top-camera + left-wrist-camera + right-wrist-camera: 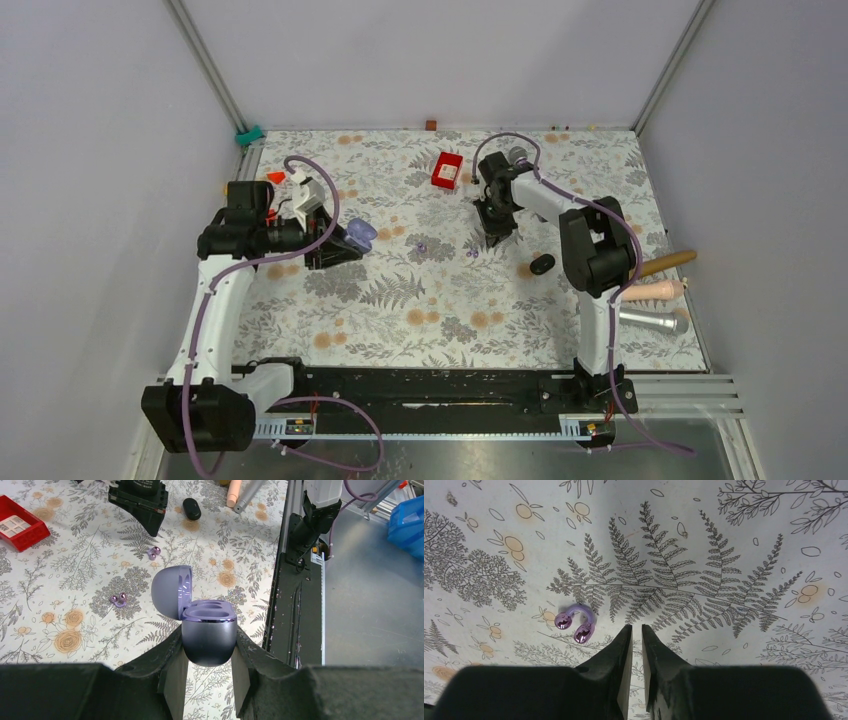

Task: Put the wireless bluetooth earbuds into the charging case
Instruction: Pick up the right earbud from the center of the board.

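My left gripper [207,633] is shut on the charging case [207,630], a lavender-grey oval held off the table with its lid [172,590] hinged open and both wells empty. In the top view the case [360,233] sits at the left-centre. The earbuds are shiny purple clip-shaped pieces, and two lie on the floral mat: one [421,246] near the middle, the other [470,253] by my right gripper [497,238]. In the right wrist view that earbud [574,622] lies just left of the gripper [636,628], outside its jaws. Those jaws stand almost together with nothing between them.
A red box [447,170] stands at the back centre. A black oval object [542,264] lies right of my right gripper. A silver microphone [655,320], a beige handle [655,291] and a wooden stick [665,263] lie at the right edge. The black base rail [430,385] runs along the front.
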`<state>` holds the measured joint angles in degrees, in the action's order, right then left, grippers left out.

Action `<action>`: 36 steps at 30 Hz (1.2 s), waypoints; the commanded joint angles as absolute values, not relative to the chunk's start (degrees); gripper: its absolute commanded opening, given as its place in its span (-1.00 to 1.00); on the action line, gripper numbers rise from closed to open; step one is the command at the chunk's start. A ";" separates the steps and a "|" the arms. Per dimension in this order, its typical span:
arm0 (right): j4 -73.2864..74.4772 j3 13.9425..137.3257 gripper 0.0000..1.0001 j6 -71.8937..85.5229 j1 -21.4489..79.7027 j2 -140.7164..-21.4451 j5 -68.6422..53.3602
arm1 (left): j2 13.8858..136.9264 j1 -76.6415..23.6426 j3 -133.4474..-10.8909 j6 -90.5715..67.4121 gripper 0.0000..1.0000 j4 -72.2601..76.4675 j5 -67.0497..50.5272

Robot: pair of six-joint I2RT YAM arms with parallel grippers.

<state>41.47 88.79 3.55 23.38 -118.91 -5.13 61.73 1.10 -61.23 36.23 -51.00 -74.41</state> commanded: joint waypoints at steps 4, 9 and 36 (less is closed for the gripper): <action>41.87 91.05 -0.64 5.95 25.30 -121.28 -4.06 | 59.77 2.66 -60.73 38.12 -1.00 -50.23 -78.80; 41.84 91.23 -0.64 5.64 26.74 -121.96 -4.82 | 59.65 3.20 -60.63 38.16 -1.00 -50.24 -79.41; 42.70 85.76 -0.77 3.80 30.34 -117.32 -14.37 | 60.12 3.87 -60.55 38.20 -1.00 -50.22 -80.29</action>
